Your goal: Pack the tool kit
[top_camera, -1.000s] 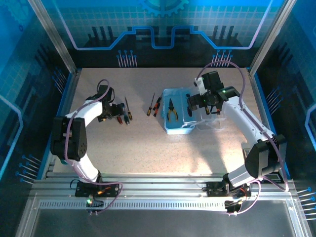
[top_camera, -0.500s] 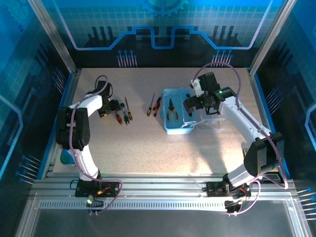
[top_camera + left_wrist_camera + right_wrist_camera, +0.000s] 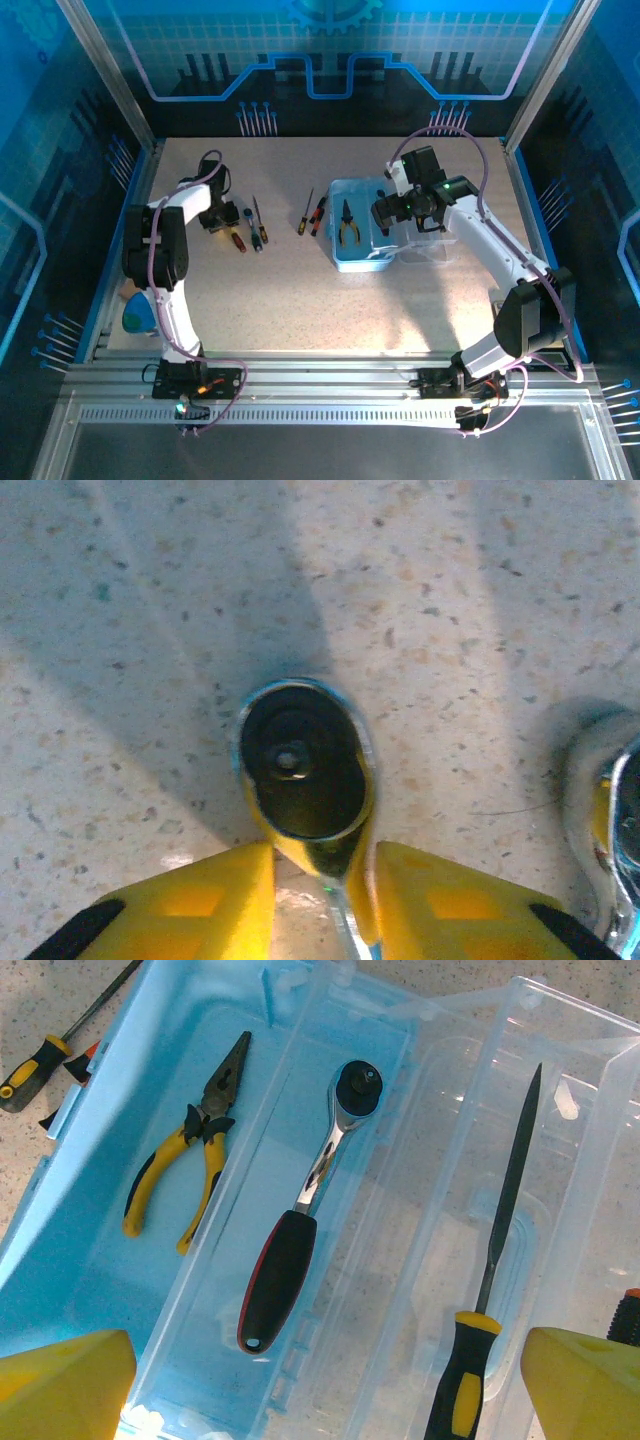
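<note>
Nearest you, by the table's (image 3: 300,310) left edge, a round blue object (image 3: 137,314) sits well apart from the work. Mid-table, the light-blue case (image 3: 352,262) stands open, its clear lid (image 3: 432,252) folded flat to the right. Inside the case lie the pliers (image 3: 190,1175) and, to their right, a ratchet (image 3: 305,1235) with a black-and-red grip. A slim yellow-and-black-handled tool (image 3: 497,1260) rests in the lid. Your right gripper (image 3: 325,1365) hangs over the case, jaws wide, holding nothing.

Just left of the case, a red-handled screwdriver (image 3: 318,214) and a yellow-handled screwdriver (image 3: 303,216) lie side by side on the table. Further left lie a yellow-and-black screwdriver (image 3: 259,232) and a teal-handled ratchet.

Beyond those, your left gripper (image 3: 325,880) is down at the surface, jaws narrow. Its yellow fingers (image 3: 200,905) flank the neck of a chrome tool (image 3: 300,765) with a round black head. You cannot tell whether they clamp it.
</note>
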Motion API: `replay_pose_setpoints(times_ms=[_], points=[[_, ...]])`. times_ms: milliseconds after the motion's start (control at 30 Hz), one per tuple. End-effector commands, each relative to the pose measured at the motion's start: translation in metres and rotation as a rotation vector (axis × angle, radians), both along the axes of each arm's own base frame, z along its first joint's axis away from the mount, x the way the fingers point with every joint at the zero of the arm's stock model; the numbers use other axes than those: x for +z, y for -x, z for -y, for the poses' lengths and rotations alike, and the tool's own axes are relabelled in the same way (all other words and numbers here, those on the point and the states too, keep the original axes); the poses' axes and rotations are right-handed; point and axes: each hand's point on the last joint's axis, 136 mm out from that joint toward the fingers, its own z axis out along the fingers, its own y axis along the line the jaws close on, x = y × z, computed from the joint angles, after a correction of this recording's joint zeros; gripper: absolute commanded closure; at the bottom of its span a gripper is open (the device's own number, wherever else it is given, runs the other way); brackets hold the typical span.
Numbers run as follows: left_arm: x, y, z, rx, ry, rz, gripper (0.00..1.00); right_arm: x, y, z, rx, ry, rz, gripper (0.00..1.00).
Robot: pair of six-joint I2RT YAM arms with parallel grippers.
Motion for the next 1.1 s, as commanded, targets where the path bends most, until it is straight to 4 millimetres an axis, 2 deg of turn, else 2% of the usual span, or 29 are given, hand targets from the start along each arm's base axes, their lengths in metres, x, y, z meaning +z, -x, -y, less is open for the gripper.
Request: replay_pose_setpoints(times_ms=[0, 200, 267, 367, 500, 633, 767, 900, 967, 1067], points=[[-0.01, 0.007, 0.003, -0.017, 0.026, -0.053, 0.76, 0.001, 0.001, -0.007, 0.019, -0.017, -0.004, 0.0], [-0.001, 0.01, 0.005, -0.023, 0.035, -0.034, 0.99, 0.005, 0.004, -0.009, 0.031, -0.029, -0.002, 0.0], [0.01, 0.012, 0.006, -0.025, 0.037, -0.01, 1.0, 0.007, 0.005, -0.011, 0.041, -0.044, -0.002, 0.0], [0.034, 0.014, 0.014, -0.038, 0.076, 0.049, 1.0, 0.011, 0.009, -0.018, 0.062, -0.087, -0.003, 0.0], [0.08, 0.016, 0.031, -0.059, 0.157, 0.166, 1.0, 0.018, 0.011, -0.03, 0.091, -0.154, 0.005, 0.0], [0.138, 0.018, 0.061, -0.107, 0.258, 0.313, 1.0, 0.03, 0.016, -0.046, 0.133, -0.24, 0.019, 0.0], [0.189, 0.022, 0.111, -0.193, 0.385, 0.463, 1.0, 0.045, 0.02, -0.076, 0.19, -0.33, 0.048, 0.0], [0.221, 0.027, 0.162, -0.269, 0.506, 0.568, 1.0, 0.062, 0.025, -0.115, 0.251, -0.449, 0.086, 0.01], [0.233, 0.027, 0.186, -0.302, 0.571, 0.601, 1.0, 0.069, 0.025, -0.136, 0.279, -0.507, 0.1, 0.04], [0.243, 0.029, 0.21, -0.334, 0.621, 0.621, 1.0, 0.071, 0.024, -0.159, 0.306, -0.554, 0.092, 0.13]])
